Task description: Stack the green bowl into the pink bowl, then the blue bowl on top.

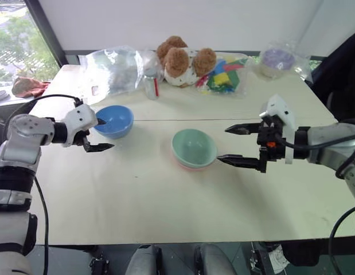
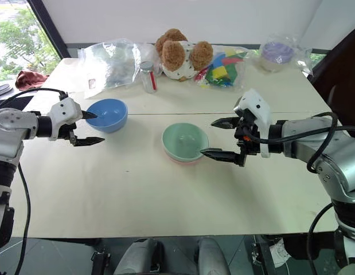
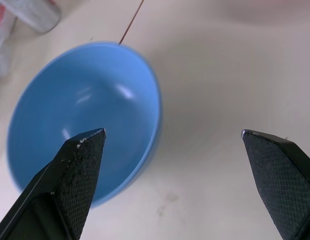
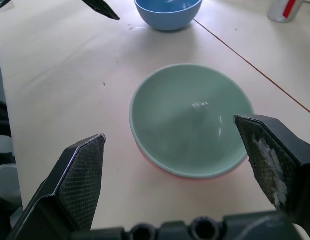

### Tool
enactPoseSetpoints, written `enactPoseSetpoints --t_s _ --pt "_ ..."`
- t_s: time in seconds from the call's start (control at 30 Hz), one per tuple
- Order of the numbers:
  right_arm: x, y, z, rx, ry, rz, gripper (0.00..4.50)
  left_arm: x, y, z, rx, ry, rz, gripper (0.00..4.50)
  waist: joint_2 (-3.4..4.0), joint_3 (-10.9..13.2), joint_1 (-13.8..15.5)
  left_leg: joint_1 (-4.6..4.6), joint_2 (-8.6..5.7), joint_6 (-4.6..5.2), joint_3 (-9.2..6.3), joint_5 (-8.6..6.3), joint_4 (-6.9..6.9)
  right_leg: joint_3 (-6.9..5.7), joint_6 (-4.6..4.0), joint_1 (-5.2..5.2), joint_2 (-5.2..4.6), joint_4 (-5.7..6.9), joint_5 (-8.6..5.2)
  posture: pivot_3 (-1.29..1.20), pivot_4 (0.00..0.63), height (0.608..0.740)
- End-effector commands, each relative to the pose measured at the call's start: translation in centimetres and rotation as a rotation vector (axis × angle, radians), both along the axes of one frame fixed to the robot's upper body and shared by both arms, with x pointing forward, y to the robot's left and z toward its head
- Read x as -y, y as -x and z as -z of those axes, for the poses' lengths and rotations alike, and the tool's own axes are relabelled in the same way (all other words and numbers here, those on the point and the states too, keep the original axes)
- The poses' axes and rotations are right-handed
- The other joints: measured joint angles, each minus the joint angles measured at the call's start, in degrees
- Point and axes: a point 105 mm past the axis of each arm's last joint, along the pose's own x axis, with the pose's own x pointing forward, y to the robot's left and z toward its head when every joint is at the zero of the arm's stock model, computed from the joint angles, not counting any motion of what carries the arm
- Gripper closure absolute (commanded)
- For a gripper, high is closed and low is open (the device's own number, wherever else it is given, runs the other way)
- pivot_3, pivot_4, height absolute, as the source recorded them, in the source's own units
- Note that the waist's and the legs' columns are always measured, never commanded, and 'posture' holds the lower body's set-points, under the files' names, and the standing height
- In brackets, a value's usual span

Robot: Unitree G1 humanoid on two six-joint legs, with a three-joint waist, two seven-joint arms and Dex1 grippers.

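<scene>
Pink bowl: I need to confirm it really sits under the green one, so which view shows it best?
The right wrist view: the pink bowl shows as a rim curving under the green bowl. Both eye views show only a thin pink sliver beneath it. The left wrist view looks at the blue bowl.

Pale table [image 1: 137, 200] with nested bowls [image 1: 194, 149], blue bowl [image 1: 114, 121], clutter behind.
</scene>
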Motion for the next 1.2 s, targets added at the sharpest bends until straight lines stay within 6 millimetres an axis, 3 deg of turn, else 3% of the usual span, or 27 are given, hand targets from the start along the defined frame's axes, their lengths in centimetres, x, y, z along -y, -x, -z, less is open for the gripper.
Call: enactPoseSetpoints --t_s 0.03,0.1,0.2,0.3,0.43,0.6,0.77,0.87,0.93,1.03,1.2 --pt "-0.2 0.0 -0.9 0.048 0.0 -0.018 0.0 0.2 -1.7 0.2 0.074 -0.041 -0.032 0.02 -0.01 -0.01 0.04 0.0 0.0 0.0 0.0 0.0 0.0 -0.01 0.0 0.0 0.01 -0.01 0.0 0.0 0.15 0.74" --pt "-0.2 -0.1 -1.0 0.052 0.003 -0.019 0.0 0.6 -2.6 1.1 0.076 -0.046 -0.045 0.02 -0.01 -0.01 0.02 0.0 -0.04 0.01 0.0 0.0 0.0 -0.1 0.0 0.01 0.07 0.0 0.0 0.0 0.15 0.74" --pt "-0.1 -0.1 -1.1 0.055 0.005 -0.013 0.0 0.7 -3.2 2.0 0.063 -0.078 -0.044 0.9 -0.04 0.0 -0.38 -0.01 -0.04 0.02 0.02 -0.01 -0.01 -0.08 0.02 0.0 0.1 -0.01 0.01 0.0 0.15 0.74" --pt "0.1 0.1 -1.1 0.057 0.011 -0.004 0.0 0.9 -3.3 2.5 0.032 -0.083 -0.023 2.42 -0.07 0.01 -0.94 -0.03 0.02 0.03 0.06 -0.02 -0.06 -0.04 0.02 -0.1 0.17 0.0 0.01 0.0 0.15 0.74" --pt "0.5 0.2 -1.0 0.055 0.017 0.02 0.0 1.7 -3.6 1.6 0.018 -0.074 0.022 4.47 -0.07 0.01 -1.27 -0.03 0.1 0.03 0.05 -0.02 -0.08 -0.07 0.02 -0.11 0.17 0.01 0.01 0.0 0.15 0.74" --pt "1.1 0.3 -0.9 0.055 0.028 0.052 0.0 4.8 -3.9 -1.6 0.047 -0.023 0.163 4.47 -0.09 0.02 -1.12 -0.03 0.02 0.03 0.08 -0.02 -0.01 -0.06 0.02 -0.06 0.15 0.0 0.01 0.0 0.15 0.74" --pt "1.6 0.5 -1.0 0.063 0.033 0.081 0.0 12.8 -2.0 -7.2 0.1 0.089 0.536 4.47 -0.1 0.03 -0.16 -0.07 0.02 0.03 0.05 -0.02 -0.01 -0.07 0.03 -0.06 0.16 -0.01 0.01 0.0 0.15 0.74" --pt "1.9 0.6 -1.0 0.066 0.035 0.096 0.0 16.9 -0.2 -8.6 0.091 0.11 0.717 4.47 -0.11 0.03 -0.18 -0.09 0.01 0.03 0.06 -0.02 -0.01 -0.04 0.03 -0.06 0.16 -0.03 0.02 0.0 0.15 0.74" --pt "2.1 0.8 -1.1 0.07 0.035 0.116 0.0 19.3 1.4 -7.9 0.06 0.076 0.85 4.47 -0.07 0.01 -0.34 -0.08 0.0 0.03 0.06 -0.02 -0.02 -0.02 0.03 -0.06 0.17 -0.04 0.02 0.0 0.15 0.74" --pt "2.4 1.1 -1.0 0.072 0.035 0.139 0.0 21.2 3.0 -6.8 0.021 0.04 0.957 4.47 -0.07 0.01 -0.63 -0.03 0.04 0.03 0.07 -0.02 -0.03 0.06 0.03 -0.06 0.24 -0.01 0.02 0.0 0.15 0.74" --pt "2.9 1.8 -0.8 0.067 0.033 0.179 0.0 21.6 3.6 -3.5 -0.03 -0.149 1.034 4.47 -0.07 0.01 -1.47 0.05 0.1 -0.01 0.02 0.01 -0.03 0.16 0.03 -0.06 0.3 0.15 0.02 0.0 0.15 0.74"
